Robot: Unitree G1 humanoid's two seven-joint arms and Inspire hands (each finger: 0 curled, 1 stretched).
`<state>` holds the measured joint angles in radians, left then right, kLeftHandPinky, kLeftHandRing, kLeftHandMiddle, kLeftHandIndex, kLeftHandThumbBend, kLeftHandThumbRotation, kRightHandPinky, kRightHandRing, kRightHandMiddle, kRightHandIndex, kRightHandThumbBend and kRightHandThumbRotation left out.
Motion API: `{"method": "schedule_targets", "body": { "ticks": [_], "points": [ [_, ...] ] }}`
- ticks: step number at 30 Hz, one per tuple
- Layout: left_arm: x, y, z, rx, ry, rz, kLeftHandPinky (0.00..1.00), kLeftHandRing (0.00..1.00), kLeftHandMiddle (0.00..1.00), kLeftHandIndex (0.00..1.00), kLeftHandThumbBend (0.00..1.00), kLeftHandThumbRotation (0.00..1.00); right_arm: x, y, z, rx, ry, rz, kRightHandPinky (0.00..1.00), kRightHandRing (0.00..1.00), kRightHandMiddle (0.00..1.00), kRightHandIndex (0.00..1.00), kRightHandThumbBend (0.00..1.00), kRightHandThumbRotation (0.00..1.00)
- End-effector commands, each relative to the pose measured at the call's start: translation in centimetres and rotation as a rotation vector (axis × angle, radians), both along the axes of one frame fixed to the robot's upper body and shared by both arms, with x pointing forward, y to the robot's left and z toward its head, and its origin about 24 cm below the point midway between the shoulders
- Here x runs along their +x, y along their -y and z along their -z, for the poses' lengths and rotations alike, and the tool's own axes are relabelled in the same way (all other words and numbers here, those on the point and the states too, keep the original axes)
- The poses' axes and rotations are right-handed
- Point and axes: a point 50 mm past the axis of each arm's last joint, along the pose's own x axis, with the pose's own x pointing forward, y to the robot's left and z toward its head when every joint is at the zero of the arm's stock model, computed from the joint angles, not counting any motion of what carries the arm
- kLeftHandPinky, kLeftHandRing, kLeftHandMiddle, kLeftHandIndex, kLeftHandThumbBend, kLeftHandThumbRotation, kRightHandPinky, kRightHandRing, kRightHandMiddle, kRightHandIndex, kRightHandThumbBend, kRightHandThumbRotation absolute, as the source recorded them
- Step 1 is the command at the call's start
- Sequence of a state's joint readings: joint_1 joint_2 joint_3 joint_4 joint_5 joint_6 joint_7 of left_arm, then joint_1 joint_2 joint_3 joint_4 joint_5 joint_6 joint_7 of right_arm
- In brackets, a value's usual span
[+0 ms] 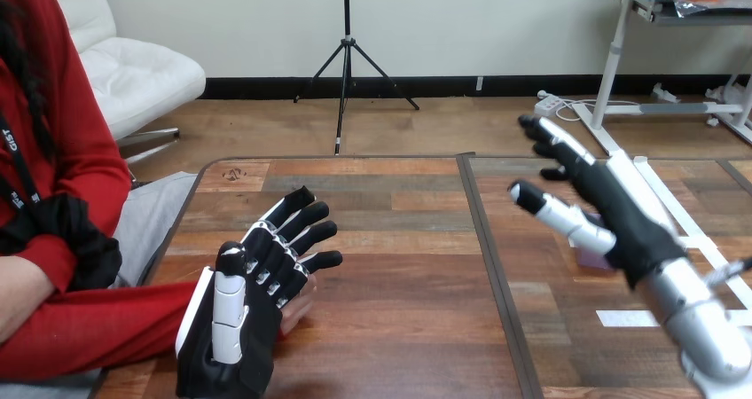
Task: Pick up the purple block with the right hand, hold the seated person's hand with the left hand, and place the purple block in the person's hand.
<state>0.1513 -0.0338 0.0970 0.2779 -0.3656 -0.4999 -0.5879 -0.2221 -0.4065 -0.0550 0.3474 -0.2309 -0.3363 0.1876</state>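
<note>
Left hand (232, 328): fingers straight, spread, over the person's hand (300, 315).
Right hand (612, 213): raised, fingers straight, apart, empty.
Purple block (590, 257): on table (399, 266) behind Right hand, mostly hidden; axis unclear.

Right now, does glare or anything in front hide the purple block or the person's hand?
Head view: even light, no glare on the table; the right hand covers most of the purple block, the left hand most of the person's hand.
</note>
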Motion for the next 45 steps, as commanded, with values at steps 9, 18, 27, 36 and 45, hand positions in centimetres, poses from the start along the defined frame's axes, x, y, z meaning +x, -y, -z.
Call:
{"method": "schedule_targets", "body": {
  "ticks": [9,18,27,36,45],
  "points": [
    [1.7,0.1,-1.5,-0.01,0.083,0.023,0.72,0.81,0.82,0.82,0.78,0.93,4.5,1.6,-5.4,-0.176,0.106,0.077,0.85,0.93,0.94,0.96,0.97,0.86],
    [1.7,0.0,-1.5,-0.007,0.084,0.019,0.71,0.81,0.82,0.82,0.77,0.93,5.6,2.3,-5.4,-0.276,0.04,0.091,0.8,0.92,0.95,0.97,0.94,0.74],
    [1.6,-0.1,-1.5,-0.006,0.083,0.019,0.71,0.81,0.82,0.82,0.77,0.94,6.6,3.0,-5.1,-0.373,-0.058,0.097,0.79,0.95,0.98,0.99,0.97,0.6],
    [1.6,-0.1,-1.5,-0.014,0.083,0.019,0.71,0.81,0.82,0.82,0.78,0.93,7.3,3.4,-4.5,-0.5,-0.127,0.101,0.81,0.96,0.99,0.99,1.0,0.48],
    [1.6,-0.1,-1.5,-0.016,0.084,0.023,0.71,0.81,0.82,0.82,0.77,0.93,7.7,3.8,-3.8,-0.582,-0.2,0.103,0.87,0.99,1.0,0.99,1.0,0.42]
  ]
}}
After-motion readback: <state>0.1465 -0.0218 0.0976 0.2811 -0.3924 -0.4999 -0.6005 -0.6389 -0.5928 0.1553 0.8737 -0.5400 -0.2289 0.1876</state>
